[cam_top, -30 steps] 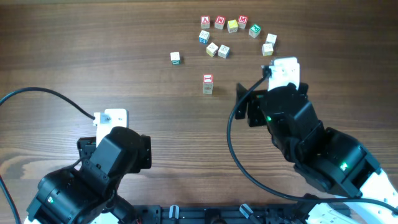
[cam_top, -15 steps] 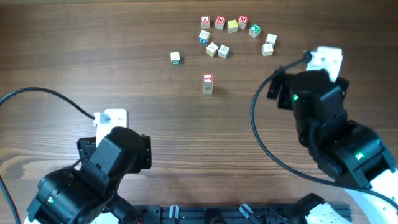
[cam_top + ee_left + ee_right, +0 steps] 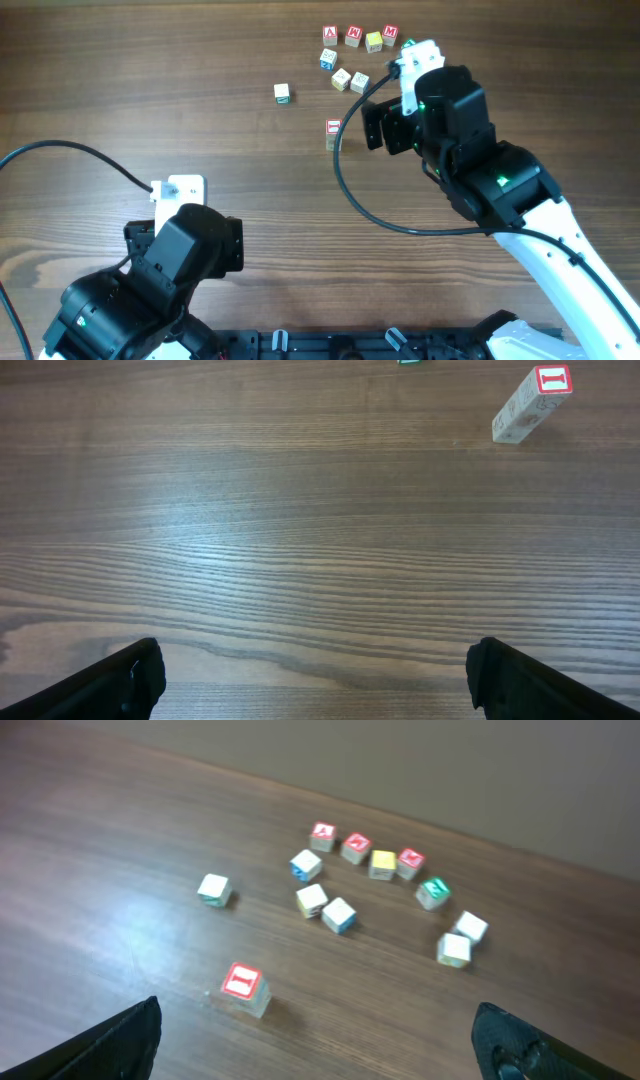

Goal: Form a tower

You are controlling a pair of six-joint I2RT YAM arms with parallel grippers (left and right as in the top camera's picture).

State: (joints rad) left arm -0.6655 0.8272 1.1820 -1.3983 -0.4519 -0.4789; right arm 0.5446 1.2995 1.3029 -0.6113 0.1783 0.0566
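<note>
The tower (image 3: 333, 134) is a short stack of pale letter cubes with a red-marked top face, standing mid-table. It shows tall and leaning in the left wrist view at the far right (image 3: 530, 405), and low left in the right wrist view (image 3: 245, 990). My right gripper (image 3: 385, 125) hovers just right of the tower. It is open (image 3: 320, 1045), and nothing lies between its fingers (image 3: 120, 1040). My left gripper (image 3: 315, 680) stays far back at the near left, open over bare wood, with its fingertips (image 3: 125, 675) wide apart.
Several loose letter cubes lie in an arc behind the tower: a red one (image 3: 330, 35), a yellow one (image 3: 374, 41) and a blue-marked one (image 3: 328, 59). A lone green-marked cube (image 3: 282, 93) sits to the left. The right arm (image 3: 470, 160) covers the arc's right end. A black cable (image 3: 70, 150) crosses the left side.
The right arm swung out to the right, then back left and farther away, ending beside the tower and over the cube arc's right end. The left arm stayed still.
</note>
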